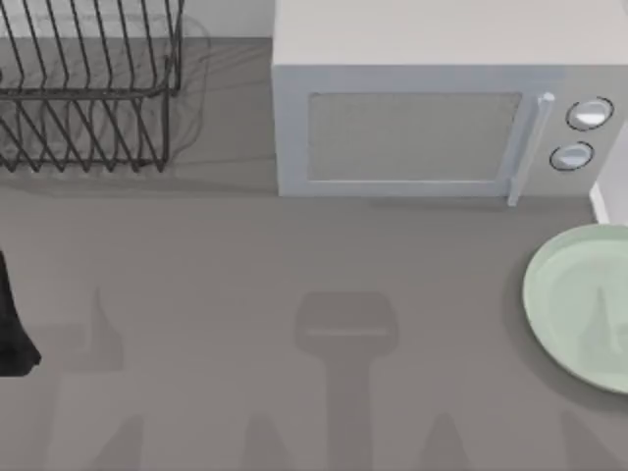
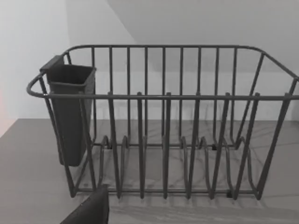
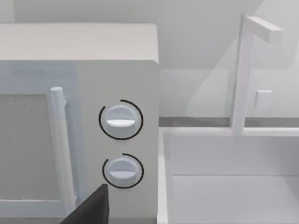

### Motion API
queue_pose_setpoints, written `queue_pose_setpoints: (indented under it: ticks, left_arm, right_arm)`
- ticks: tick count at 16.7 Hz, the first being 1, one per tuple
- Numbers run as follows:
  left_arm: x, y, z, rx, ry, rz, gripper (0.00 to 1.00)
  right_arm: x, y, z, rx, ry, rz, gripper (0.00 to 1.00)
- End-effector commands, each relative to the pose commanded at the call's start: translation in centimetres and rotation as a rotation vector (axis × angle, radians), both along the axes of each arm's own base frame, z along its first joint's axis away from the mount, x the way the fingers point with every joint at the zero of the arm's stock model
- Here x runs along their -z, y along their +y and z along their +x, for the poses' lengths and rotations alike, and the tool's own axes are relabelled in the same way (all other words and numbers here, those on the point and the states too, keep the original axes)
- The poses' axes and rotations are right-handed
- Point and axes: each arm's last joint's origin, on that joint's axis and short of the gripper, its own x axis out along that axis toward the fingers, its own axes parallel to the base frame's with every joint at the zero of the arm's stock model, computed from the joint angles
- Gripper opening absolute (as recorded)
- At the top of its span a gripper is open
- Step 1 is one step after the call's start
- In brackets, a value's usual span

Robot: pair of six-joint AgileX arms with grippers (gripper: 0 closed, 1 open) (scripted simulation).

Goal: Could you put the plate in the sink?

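Plate (image 1: 579, 304) flat on counter (image 1: 294, 294), front-right of microwave (image 1: 412, 128); sink (image 3: 233, 186) right of microwave. Both claws: empty. Advice: right claw should pinch plate's rim, lift level.

Mint plate (image 1: 579, 304) flat, near white sink (image 3: 224, 186)

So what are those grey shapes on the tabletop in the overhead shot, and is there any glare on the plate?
Top view: soft arm-shaped shadows lie on the table near its front edge, and the plate carries a faint sheen with a dark reflection. Left wrist view: the dish rack casts thin striped shadows on the surface beneath it. Right wrist view: evenly lit sink.
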Motion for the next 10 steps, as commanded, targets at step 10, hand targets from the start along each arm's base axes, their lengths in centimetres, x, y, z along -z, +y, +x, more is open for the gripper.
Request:
queue_pose_setpoints:
  ticks: [10]
  left_arm:
    - [0.0,0.0,0.0,0.0,0.0,0.0,1.0]
  right_arm:
    - [-7.4,2.0,4.5,-0.088,0.55,0.09,1.0]
